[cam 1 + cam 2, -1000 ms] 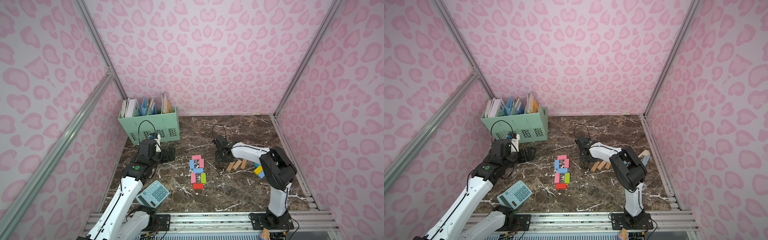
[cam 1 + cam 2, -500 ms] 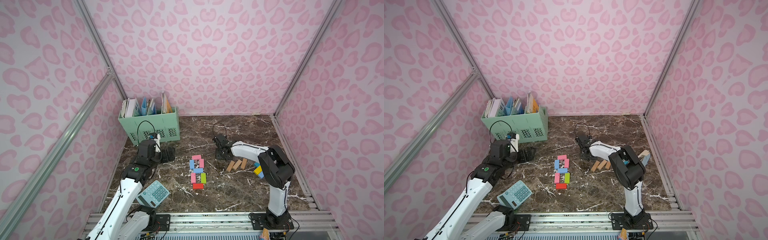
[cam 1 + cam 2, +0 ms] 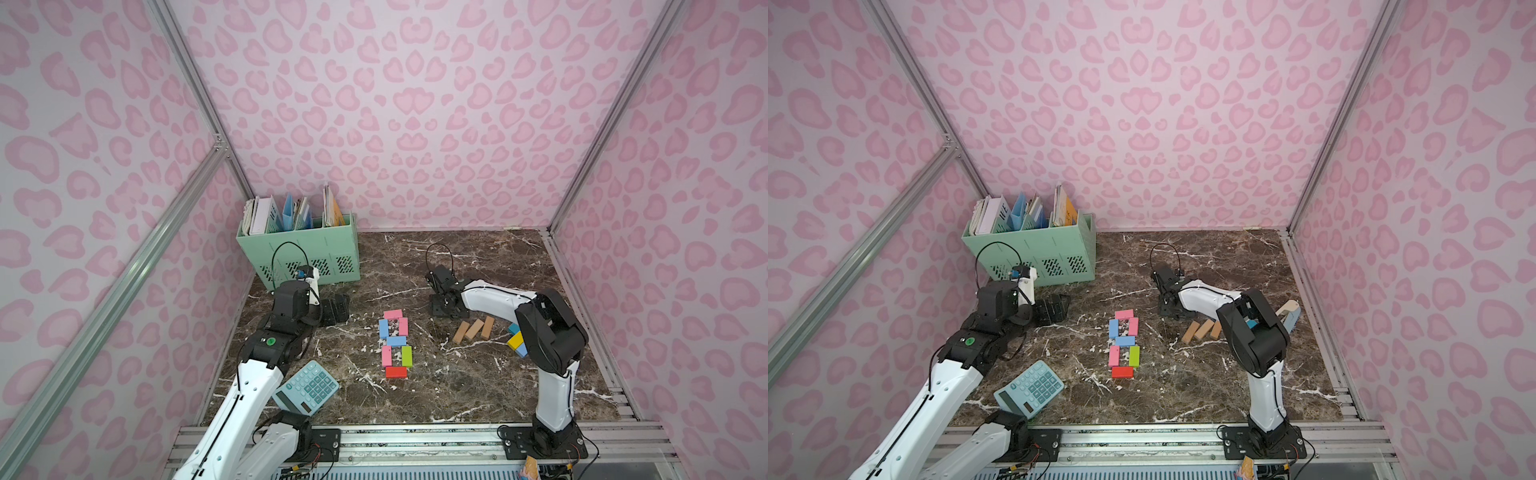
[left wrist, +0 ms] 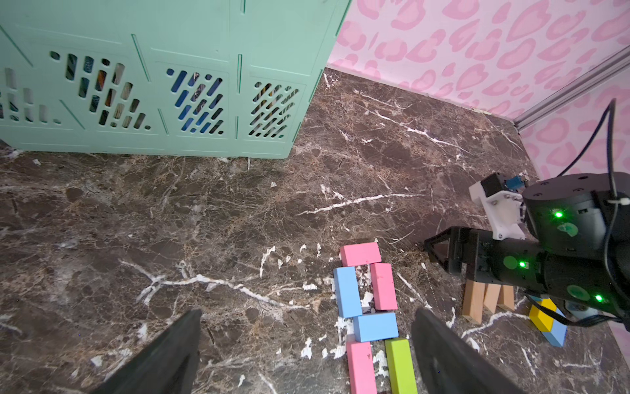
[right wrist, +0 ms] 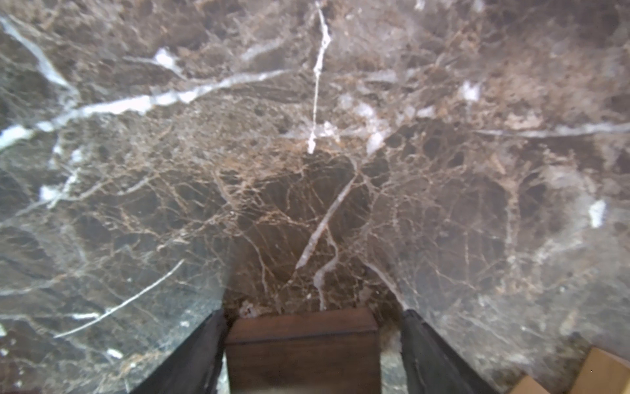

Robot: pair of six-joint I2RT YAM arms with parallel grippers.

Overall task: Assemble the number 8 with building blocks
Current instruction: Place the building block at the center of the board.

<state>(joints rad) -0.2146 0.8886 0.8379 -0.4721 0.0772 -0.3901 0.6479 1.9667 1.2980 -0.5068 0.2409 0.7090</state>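
1. the brown marbled counter [image 5: 306, 136], crossed by white veins, is filling nearly the whole view.
2. a dark brown block [image 5: 303, 354] is sitting on it between the black fingers [image 5: 194, 365] of the right hand [image 5: 312, 314].
3. the fingers are standing clear of the block, with a thin gap showing on one side and a wider one on the other.
4. bare wood blocks [image 5: 600, 371] are peeking in at a corner.

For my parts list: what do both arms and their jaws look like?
The left arm and right arm match: white links, black joint housings, black jaws. A black cable loops over each wrist, beside a white camera mount. Green lights dot the right arm's wrist.
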